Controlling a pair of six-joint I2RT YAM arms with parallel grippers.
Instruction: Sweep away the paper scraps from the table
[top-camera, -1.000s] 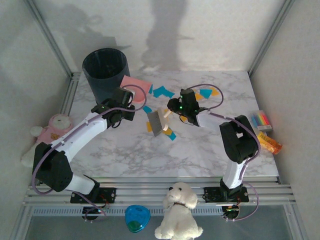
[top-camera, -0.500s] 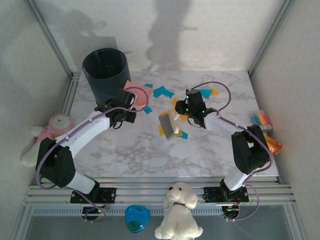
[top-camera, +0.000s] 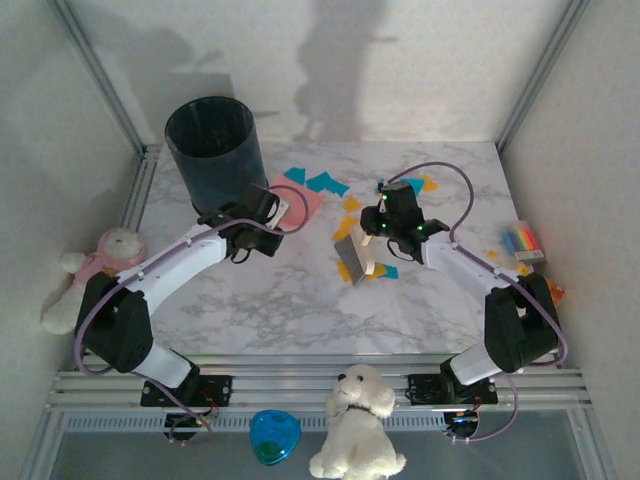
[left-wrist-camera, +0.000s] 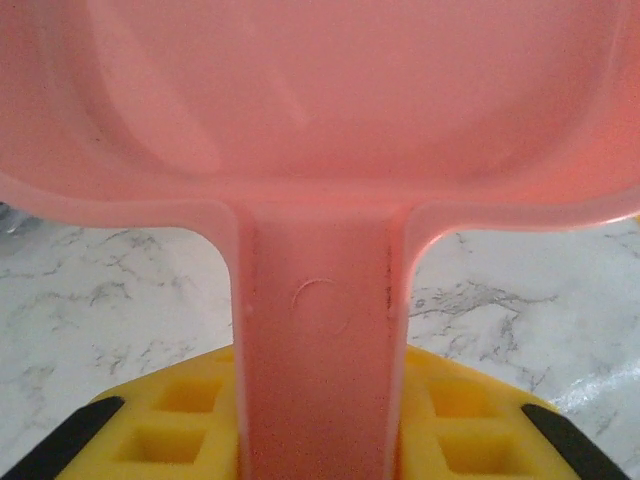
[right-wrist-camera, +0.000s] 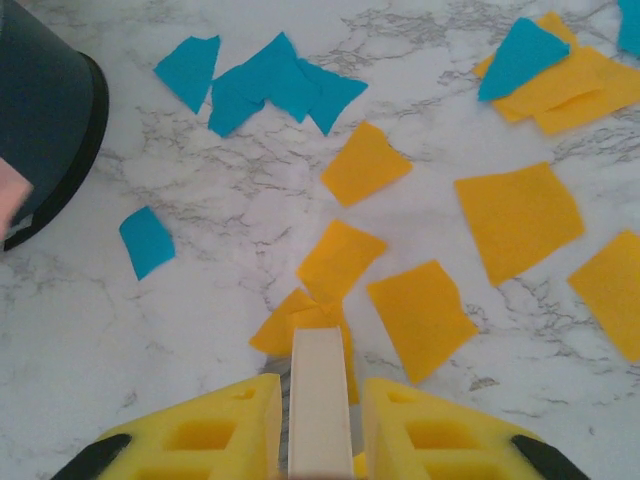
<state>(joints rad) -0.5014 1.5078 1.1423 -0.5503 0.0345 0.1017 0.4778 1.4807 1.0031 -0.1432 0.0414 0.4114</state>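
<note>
Paper scraps (top-camera: 322, 183), teal-blue and orange-yellow, are seen lying flat on the marble-pattern worktop (top-camera: 250, 300), all to the right of the dark bin (top-camera: 212, 148). A teal cluster sits nearest the bin. The orange-yellow pieces are spread farther right of it, several overlapping. In the right wrist view the scraps (right-wrist-camera: 520, 215) are scattered ahead of the jaws, with the bin's wall (right-wrist-camera: 40, 120) at the upper left edge.

Left jaws are clamped tight on the handle of a pink dustpan (top-camera: 300, 200), which is held just right of the bin's base, near the teal cluster. In the left wrist view the handle (left-wrist-camera: 320, 350) is gripped between the yellow pads (left-wrist-camera: 180, 410). A round moulded mark (left-wrist-camera: 318, 300) is seen on it, but nothing can be read there.

Right jaws are closed part-way on the white handle (right-wrist-camera: 320, 390) of a brush (top-camera: 350, 255), pinched between yellow pads (right-wrist-camera: 220, 430). The grey brush head is held well right of the bin, over a few orange-yellow scraps. Whether the bristles touch the worktop cannot be told.

A striped multicoloured block (top-camera: 522, 240) lies at the worktop edge farthest right of the bin. A white plush dog (top-camera: 357, 420) sits beyond the near rail, well away from the bin.
</note>
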